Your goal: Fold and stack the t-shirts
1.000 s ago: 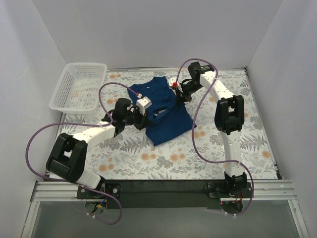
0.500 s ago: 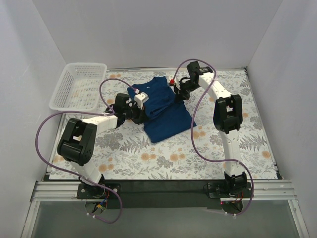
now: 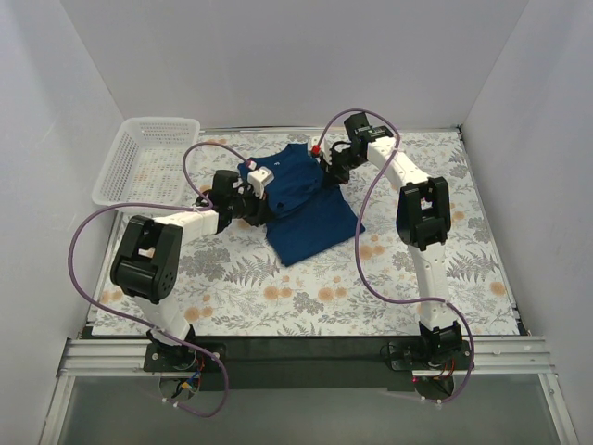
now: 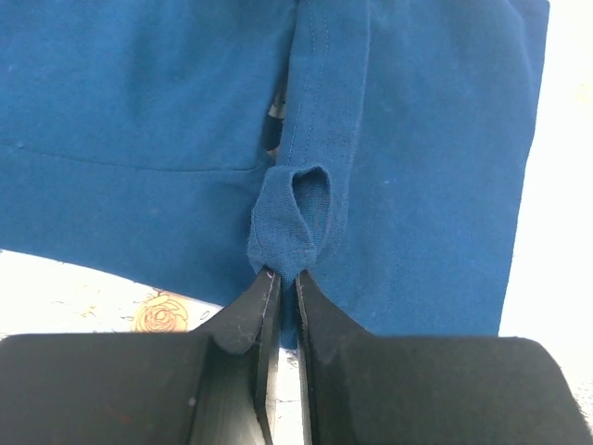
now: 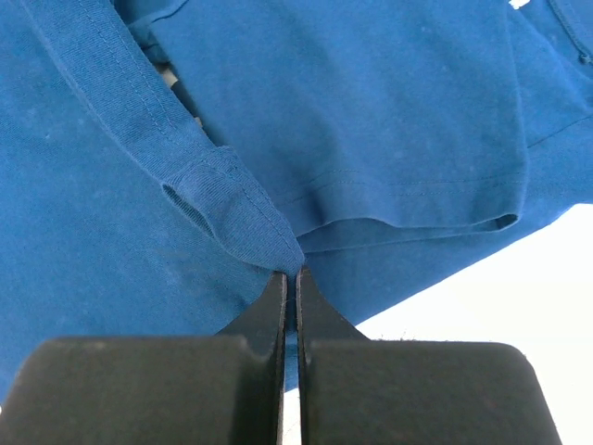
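My left end effector (image 4: pixel 283 278) is pinched almost shut on a small loop of the stitched edge band of the navy t-shirt (image 3: pixel 313 222). My right end effector (image 5: pixel 289 274) is clamped fully closed on a ribbed band of the same shirt, probably the bottom hem, though I cannot be sure.

The shirt lies on the flowered tabletop (image 3: pixel 278 297), in the far middle part between my two arms. Its long axis runs from the far side toward my bases, with the near end leaning to my right. Both grips sit about midway along the cloth, the left on its left side and the right on its right side. So the free fabric stretches away from both grips on the far and near sides, flat and partly doubled over already.

I judge that the next fold has to travel along that axis. Both grips would lay the held edge down across the middle of the shirt together, keeping level so the cloth does not skew. The white lattice basket (image 3: pixel 148 167) stands at the far left, beside my left arm and apart from the shirt.
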Controlling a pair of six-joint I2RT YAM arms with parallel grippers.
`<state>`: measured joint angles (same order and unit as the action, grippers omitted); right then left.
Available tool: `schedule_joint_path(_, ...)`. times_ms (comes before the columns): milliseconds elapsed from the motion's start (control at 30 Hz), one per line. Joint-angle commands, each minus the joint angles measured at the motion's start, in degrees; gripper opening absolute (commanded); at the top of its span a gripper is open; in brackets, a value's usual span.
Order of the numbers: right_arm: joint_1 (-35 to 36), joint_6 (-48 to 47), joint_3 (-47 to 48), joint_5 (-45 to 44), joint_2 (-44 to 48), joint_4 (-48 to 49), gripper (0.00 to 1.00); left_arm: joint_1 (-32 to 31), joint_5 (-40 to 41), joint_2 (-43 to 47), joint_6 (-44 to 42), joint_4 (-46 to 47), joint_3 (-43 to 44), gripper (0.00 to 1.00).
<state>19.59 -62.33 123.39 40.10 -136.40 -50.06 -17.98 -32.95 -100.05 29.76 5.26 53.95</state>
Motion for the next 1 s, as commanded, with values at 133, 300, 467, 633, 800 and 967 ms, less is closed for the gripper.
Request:
schedule_joint_path(133, 0.3, 5.4, 1.2, -1.9, -1.2, 4.9, 0.08, 1.0, 1.7, -2.0, -0.1, 1.6, 3.3, 0.03)
schedule_joint_path(300, 0.4, 25.6, -2.8, -9.2, 1.2, 18.7, 0.59, 1.0, 10.0, -1.8, 5.0, 4.7, 5.4, 0.42)
schedule_joint_path(467, 0.4, 38.9, -11.1, -14.3, 9.2, 31.2, 0.7, 0.9, 18.7, 2.8, 9.7, 9.8, 5.0, 0.69)
schedule_joint_path(633, 0.3, 40.2, -18.3, -14.6, 15.0, 34.2, 0.68, 0.9, 25.3, 9.3, 9.6, 7.8, 5.3, 0.8)
schedule_joint_path(800, -2.7, 20.7, -33.8, 7.1, 27.5, 29.0, 0.73, 0.8, 19.1, 18.4, 17.6, -2.6, 1.7, 0.75)
schedule_joint_path(967, -7.4, 15.0, -47.8, 6.3, 34.0, 23.1, 0.73, -4.7, 18.3, 29.7, 34.1, -10.6, -10.4, 0.71)
